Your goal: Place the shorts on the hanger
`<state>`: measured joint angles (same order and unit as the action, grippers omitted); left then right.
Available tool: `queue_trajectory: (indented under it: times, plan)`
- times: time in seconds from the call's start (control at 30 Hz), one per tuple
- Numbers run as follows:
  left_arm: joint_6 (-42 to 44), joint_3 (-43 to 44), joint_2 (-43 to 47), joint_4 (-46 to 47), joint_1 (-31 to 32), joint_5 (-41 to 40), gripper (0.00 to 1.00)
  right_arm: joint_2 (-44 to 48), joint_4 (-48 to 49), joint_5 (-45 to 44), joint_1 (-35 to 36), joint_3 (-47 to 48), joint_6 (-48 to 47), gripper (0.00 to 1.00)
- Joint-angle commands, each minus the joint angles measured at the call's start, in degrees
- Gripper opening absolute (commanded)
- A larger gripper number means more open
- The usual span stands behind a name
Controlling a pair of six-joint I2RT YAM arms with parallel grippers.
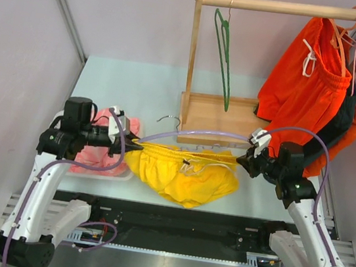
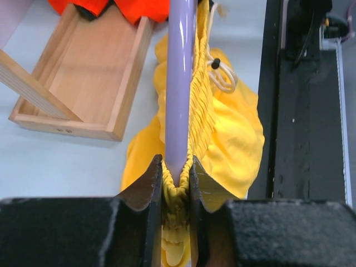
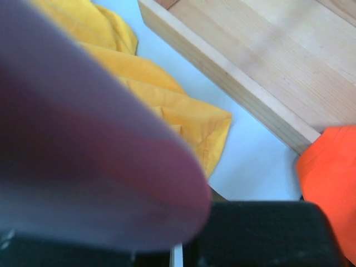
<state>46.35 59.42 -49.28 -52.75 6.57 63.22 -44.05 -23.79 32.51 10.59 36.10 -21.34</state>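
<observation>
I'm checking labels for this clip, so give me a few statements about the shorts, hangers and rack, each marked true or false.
1. A dark green hanger hangs bare on the wooden rail. True.
2. The yellow shorts hang from the wooden rail. False: they lie on the table, between the wooden tray and the arms' bases.
3. The left gripper is clamped on the yellow shorts' waistband together with the lilac hanger. True.
4. The orange-red shorts lie in the wooden tray. False: they hang from the rail at its right end.
</observation>
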Motion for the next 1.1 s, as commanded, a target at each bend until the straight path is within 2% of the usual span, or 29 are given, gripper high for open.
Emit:
queue_trajectory:
  times: [0.0,0.07,0.17,0.27,0.43,0.57,0.63,0.7,0.73,0.8,0.83,0.87,0.93,0.97,1.07]
  plan:
    - [-18.1,2.7,3.9,19.2,2.4,3.8,0.00,-0.5,-1.0,-5.5,-0.2,1.0,-1.4,0.00]
    - [-26.1,1.4,4.7,26.7,3.2,3.4,0.00,-1.0,-0.4,-5.3,0.1,1.1,-0.1,0.00]
    - [-32.9,0.0,5.7,33.6,3.5,2.3,0.00,-1.1,0.5,-3.2,0.0,1.0,0.9,0.00]
    - [-33.2,-0.9,6.1,33.2,3.7,0.1,0.00,0.3,2.5,-4.1,0.0,1.0,3.7,0.00]
    - [-25.6,-1.6,6.6,24.3,3.7,-1.8,0.00,7.8,3.9,-3.5,-2.8,1.1,8.6,0.00]
    - [-10.4,-2.3,6.4,13.0,3.6,-2.3,0.00,10.0,3.5,-2.6,-4.6,2.1,12.6,0.00]
    - [-5.7,-2.6,6.2,7.7,3.5,-3.4,0.00,10.0,2.7,-1.9,-5.8,2.6,13.9,0.00]
    - [-4.3,-3.1,6.2,6.8,2.9,-3.1,0.00,9.7,2.4,-1.1,-6.6,2.8,15.1,0.00]
    - [-5.6,-3.3,6.3,9.1,1.6,-2.3,0.00,9.3,2.1,-1.0,-6.9,2.8,15.2,0.00]
    - [-14.8,-4.0,7.2,14.1,0.2,0.8,0.00,7.6,1.6,-1.6,-7.0,2.8,15.3,0.00]
    - [-19.1,-4.8,7.6,22.0,-0.6,1.5,0.00,6.8,1.1,-1.8,-7.0,2.8,15.3,0.00]
    - [-27.3,-5.2,8.3,25.8,-0.7,2.7,0.00,5.0,0.9,-2.1,-7.2,2.8,15.3,0.00]
    - [-35.1,-5.7,9.7,34.5,-0.7,3.7,0.00,3.5,1.1,-1.9,-7.6,2.8,15.5,0.00]
    - [-42.2,-5.7,9.7,41.7,-0.7,3.9,0.00,2.6,1.5,-1.5,-7.9,2.8,15.5,0.00]
    - [-51.9,-4.6,8.8,50.6,-0.7,5.5,0.00,-0.3,3.7,0.0,-8.3,2.8,17.4,0.00]
